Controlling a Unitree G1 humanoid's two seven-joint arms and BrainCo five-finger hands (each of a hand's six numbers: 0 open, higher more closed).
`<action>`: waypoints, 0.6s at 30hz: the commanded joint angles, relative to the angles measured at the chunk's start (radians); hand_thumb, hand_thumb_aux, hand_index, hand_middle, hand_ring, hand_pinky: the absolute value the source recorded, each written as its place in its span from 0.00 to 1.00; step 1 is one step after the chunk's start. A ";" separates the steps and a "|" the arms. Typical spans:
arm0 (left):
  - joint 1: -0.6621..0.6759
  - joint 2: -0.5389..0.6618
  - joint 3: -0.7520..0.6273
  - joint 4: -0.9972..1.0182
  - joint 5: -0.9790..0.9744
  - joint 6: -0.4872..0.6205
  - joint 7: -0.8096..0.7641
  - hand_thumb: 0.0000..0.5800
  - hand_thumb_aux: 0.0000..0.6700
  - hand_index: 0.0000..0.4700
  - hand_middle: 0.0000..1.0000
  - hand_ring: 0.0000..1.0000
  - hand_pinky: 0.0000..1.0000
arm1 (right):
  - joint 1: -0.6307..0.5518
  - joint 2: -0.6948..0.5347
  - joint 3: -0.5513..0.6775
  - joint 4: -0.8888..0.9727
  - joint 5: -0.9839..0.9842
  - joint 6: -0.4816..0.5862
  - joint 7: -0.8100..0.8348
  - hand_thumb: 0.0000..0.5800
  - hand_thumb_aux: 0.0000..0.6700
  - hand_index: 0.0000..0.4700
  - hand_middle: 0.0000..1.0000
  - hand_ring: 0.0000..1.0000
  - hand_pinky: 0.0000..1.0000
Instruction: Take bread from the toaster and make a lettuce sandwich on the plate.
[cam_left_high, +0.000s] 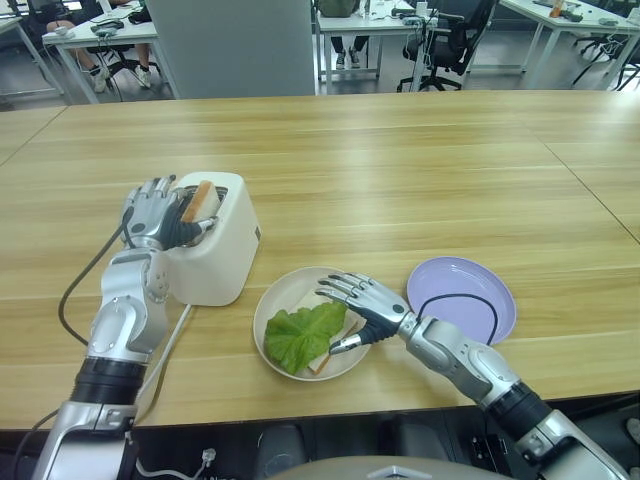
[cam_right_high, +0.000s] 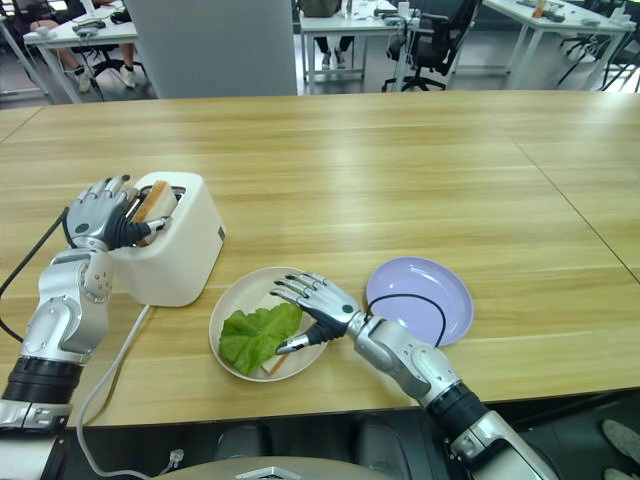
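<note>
A white toaster (cam_left_high: 215, 250) stands at the left of the table with a slice of bread (cam_left_high: 200, 201) sticking up from its slot. My left hand (cam_left_high: 153, 213) is at the toaster's top, fingers still open around that slice. A cream plate (cam_left_high: 272, 305) in front of me holds a bread slice (cam_left_high: 335, 340) with a green lettuce leaf (cam_left_high: 303, 336) on it. My right hand (cam_left_high: 362, 303) hovers open over the plate's right side, fingers spread just above the leaf and bread.
A lilac plate (cam_left_high: 461, 297) with a dark cable loop across it lies right of the cream plate. The toaster's white cord (cam_left_high: 170, 345) runs down to the table's front edge. Desks and office chairs stand beyond the table's far edge.
</note>
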 joint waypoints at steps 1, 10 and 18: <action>-0.032 -0.006 0.019 0.017 -0.060 -0.048 0.054 1.00 1.00 0.98 1.00 1.00 1.00 | 0.026 -0.012 -0.031 -0.062 0.018 0.014 0.025 0.00 0.00 0.00 0.00 0.00 0.00; -0.092 0.004 0.046 -0.010 -0.160 -0.130 0.110 1.00 1.00 0.98 1.00 1.00 1.00 | 0.050 -0.024 -0.056 -0.100 0.021 0.002 0.013 0.00 0.00 0.00 0.00 0.00 0.00; -0.098 0.001 0.167 -0.315 -0.291 -0.142 0.056 1.00 1.00 0.98 1.00 1.00 1.00 | 0.069 -0.070 -0.126 -0.204 -0.034 -0.064 -0.137 0.00 0.00 0.00 0.00 0.00 0.00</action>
